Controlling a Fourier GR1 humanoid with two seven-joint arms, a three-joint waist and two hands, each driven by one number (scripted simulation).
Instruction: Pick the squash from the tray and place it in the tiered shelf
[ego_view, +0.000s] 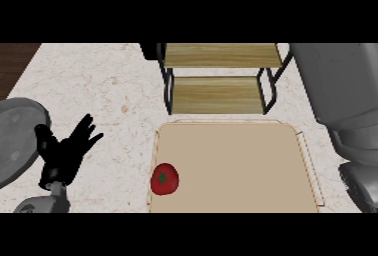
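A red, rounded vegetable with a green stem mark (165, 179) lies near the front left corner of the beige tray (236, 150). Just beyond the tray's far edge stands the tiered shelf (220, 93), a black frame with two wooden boards. The upper board (221, 55) sits farther back than the lower one. My left hand (65, 149) is left of the tray and apart from it, held open above the counter with fingers spread and pointing away. Of the right arm, only the grey forearm (347, 100) shows along the right edge; its hand is out of the picture.
A round grey disc, perhaps a pan or lid (15, 145), lies at the left edge beside my left hand. The speckled light counter (111, 85) ends at the top left, where a dark brown surface (16, 60) begins.
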